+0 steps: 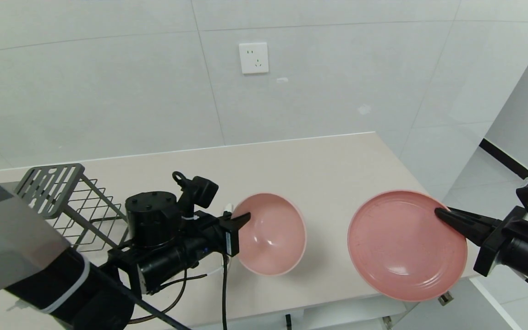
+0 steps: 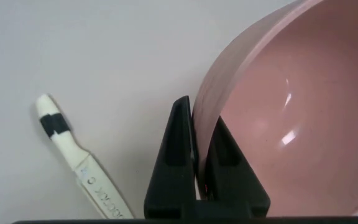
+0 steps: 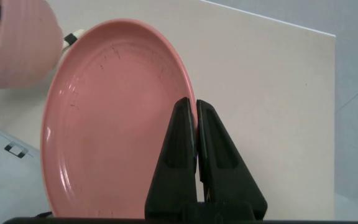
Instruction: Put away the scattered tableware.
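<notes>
A pink bowl (image 1: pixel 271 233) hangs tilted above the beige counter (image 1: pixel 328 165), held by its left rim in my left gripper (image 1: pixel 241 219). In the left wrist view the gripper (image 2: pixel 199 124) is shut on the bowl (image 2: pixel 291 112), one finger on each side of the rim. A pink plate (image 1: pixel 404 245) is held tilted over the counter's right front corner, my right gripper (image 1: pixel 442 214) shut on its right rim. The right wrist view shows that gripper (image 3: pixel 194 115) pinching the plate (image 3: pixel 114 118) at its edge, with the bowl (image 3: pixel 17 43) farther off.
A dark wire dish rack (image 1: pixel 69 201) stands at the left of the counter. A white pen-like stick with a black band (image 2: pixel 73 152) lies on the counter beneath the bowl. A tiled wall with a socket (image 1: pixel 253 57) rises behind. The floor drops away to the right.
</notes>
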Robot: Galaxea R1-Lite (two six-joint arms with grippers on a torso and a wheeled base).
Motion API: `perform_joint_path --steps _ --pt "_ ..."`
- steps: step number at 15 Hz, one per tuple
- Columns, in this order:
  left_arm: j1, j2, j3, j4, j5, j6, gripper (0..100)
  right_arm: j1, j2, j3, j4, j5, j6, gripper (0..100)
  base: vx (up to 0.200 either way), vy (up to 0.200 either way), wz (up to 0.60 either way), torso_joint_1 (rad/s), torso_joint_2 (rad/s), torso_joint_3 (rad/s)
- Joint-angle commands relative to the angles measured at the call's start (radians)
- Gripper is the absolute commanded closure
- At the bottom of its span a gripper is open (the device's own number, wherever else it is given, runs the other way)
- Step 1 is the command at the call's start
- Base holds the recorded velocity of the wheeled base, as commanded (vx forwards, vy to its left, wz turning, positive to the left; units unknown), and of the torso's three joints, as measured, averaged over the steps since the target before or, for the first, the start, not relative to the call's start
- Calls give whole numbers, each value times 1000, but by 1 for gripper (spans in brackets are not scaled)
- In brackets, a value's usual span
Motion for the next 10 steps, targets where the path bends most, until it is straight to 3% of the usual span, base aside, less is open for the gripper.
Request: perform_joint_path --steps 1,2,6,10 --pt "0 -149 52 0 -1 39 100 1 -21 9 0 0 -1 100 0 0 0 0 0 0" --pt "0 -186 64 0 -1 59 100 1 -22 9 0 0 -1 100 0 0 0 0 0 0" --pt "0 -299 125 0 -4 82 100 1 -22 8 0 0 4 100 0 0 0 0 0 0" --pt "3 -385 210 2 -4 84 100 2 -24 3 0 0 22 100 0 0 0 0 0 0"
